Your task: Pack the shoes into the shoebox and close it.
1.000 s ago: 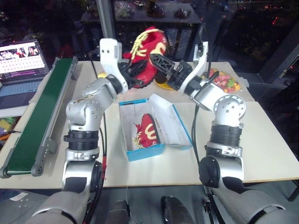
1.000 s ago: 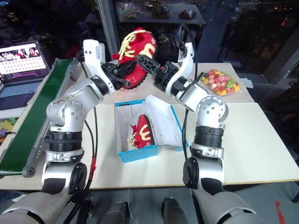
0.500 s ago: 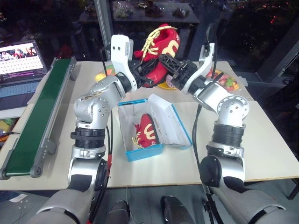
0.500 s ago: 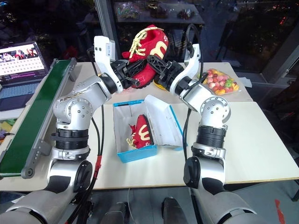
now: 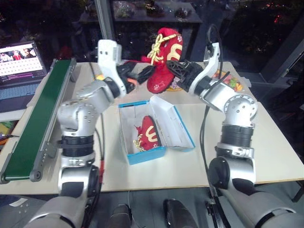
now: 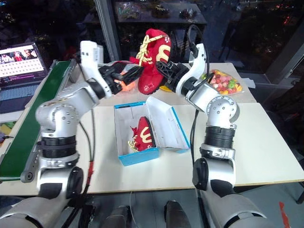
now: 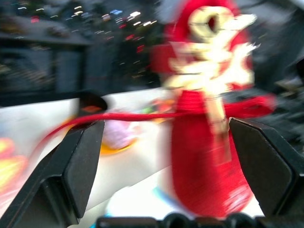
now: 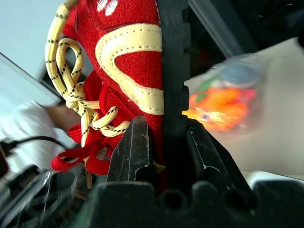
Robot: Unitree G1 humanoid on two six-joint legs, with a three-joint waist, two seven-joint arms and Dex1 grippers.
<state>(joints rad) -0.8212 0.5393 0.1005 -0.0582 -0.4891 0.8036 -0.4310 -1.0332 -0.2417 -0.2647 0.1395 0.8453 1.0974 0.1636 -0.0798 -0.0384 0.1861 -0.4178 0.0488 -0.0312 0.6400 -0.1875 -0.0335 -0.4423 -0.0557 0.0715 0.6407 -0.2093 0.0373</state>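
- My right gripper [image 5: 176,68] is clamped on the raised red shoe [image 5: 164,59], holding it above the far side of the table [image 5: 270,142]
- My left gripper [image 5: 142,74] hangs released, fingers spread, just beside that shoe and not touching it
- The other shoe [image 5: 148,134] lies inside the blue shoebox [image 5: 142,156]
- I see the shoebox with its lid [image 5: 175,124] open, mid-table, below both grippers

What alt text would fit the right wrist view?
The right gripper is shut on a red shoe with cream-yellow laces. Behind it, a blurred bag with an orange toy inside lies on the table.
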